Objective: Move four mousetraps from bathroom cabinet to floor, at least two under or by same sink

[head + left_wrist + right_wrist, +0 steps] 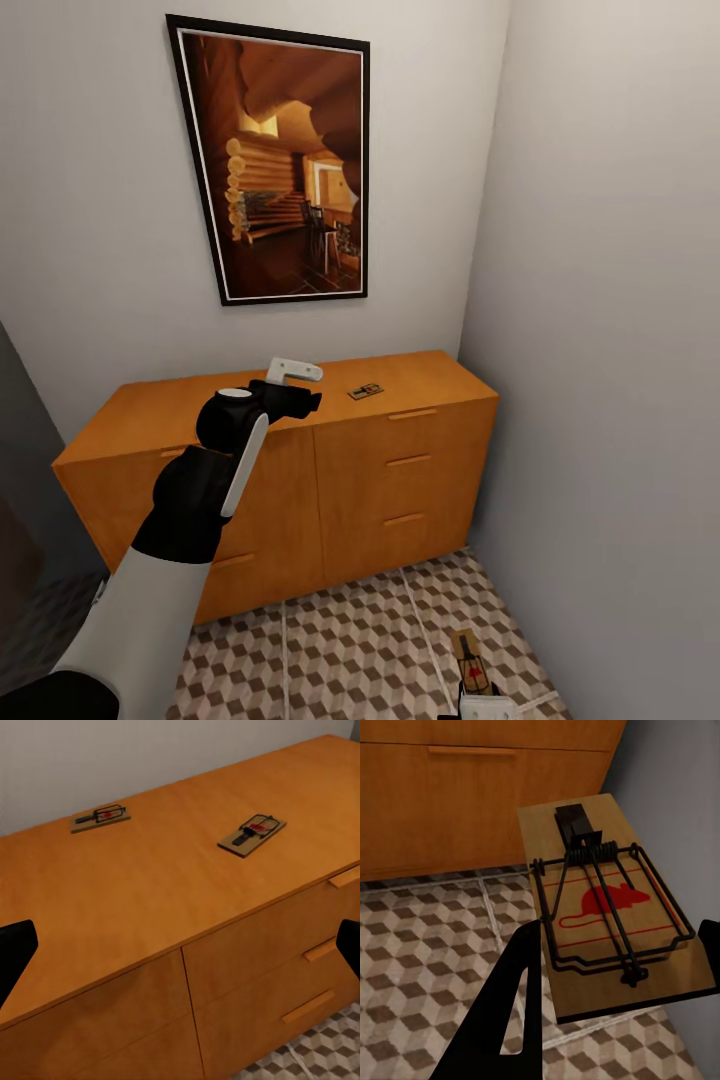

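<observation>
Two pincers are mine to report. My right pincer [615, 967] is clenched on one mousetrap [607, 907], its dark fingers [514, 1012] at either long edge of the board, held above the cube-patterned bathroom floor [427, 945] just beside the cabinet's front and the grey wall [675, 787]; from my head it shows low near the corner. My left pincer [180, 952] is released, its fingertips spread wide and holding nothing, raised before the cabinet [400, 480]. On the cabinet top lie two more mousetraps, well apart: a nearer trap [252, 835] toward the drawer side, a farther trap [100, 817] close to the wall. A framed picture [280, 160] hangs above.
</observation>
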Controlling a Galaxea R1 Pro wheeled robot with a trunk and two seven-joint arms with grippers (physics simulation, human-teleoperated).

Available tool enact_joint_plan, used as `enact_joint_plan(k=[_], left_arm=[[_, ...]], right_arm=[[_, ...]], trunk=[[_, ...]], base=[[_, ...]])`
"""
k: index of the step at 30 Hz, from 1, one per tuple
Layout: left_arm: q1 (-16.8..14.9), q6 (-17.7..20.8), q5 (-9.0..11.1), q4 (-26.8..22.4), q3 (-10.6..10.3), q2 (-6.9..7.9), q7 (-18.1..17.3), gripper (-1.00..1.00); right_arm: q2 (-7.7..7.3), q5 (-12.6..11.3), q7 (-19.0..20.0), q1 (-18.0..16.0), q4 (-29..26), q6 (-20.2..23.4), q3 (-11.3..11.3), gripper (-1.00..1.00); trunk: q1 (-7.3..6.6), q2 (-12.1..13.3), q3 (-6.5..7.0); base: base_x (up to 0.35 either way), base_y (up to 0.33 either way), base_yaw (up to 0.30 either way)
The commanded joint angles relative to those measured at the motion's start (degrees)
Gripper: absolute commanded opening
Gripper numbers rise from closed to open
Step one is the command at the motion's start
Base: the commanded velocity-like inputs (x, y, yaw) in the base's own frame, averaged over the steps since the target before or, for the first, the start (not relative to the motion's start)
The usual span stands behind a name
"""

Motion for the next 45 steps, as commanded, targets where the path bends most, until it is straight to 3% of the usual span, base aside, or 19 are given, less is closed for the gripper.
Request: enact_joint_plan(k=[1,37,40,45], left_arm=[[0.0,0.2,0.0,0.0,-0.1,0.01,0.2,1.00],[0.0,0.2,0.0,1.8,-0.2,0.76,0.0,1.00],[0.0,0.2,0.0,2.5,-1.1,0.76,0.0,1.00],[0.0,0.2,0.0,4.4,-4.3,0.76,-1.3,1.00]], right_arm=[[0.01,0.5,-0.6,0.0,0.1,0.0,0.0,-1.00],[0.49,0.4,-0.7,0.0,0.1,0.0,0.0,-1.00],[0.52,0.4,-0.7,0.0,0.1,0.0,0.0,-1.00],[0.50,0.4,-0.7,0.0,0.1,0.1,0.0,-1.00]], trunk=[[0.00,0.0,-0.06],[0.00,0.0,-0.06],[0.00,0.0,-0.06],[0.00,0.0,-0.06]], base=[[0.000,0.000,0.000],[0.048,-0.025,0.000],[0.003,-0.002,0.000],[0.000,0.000,0.000]])
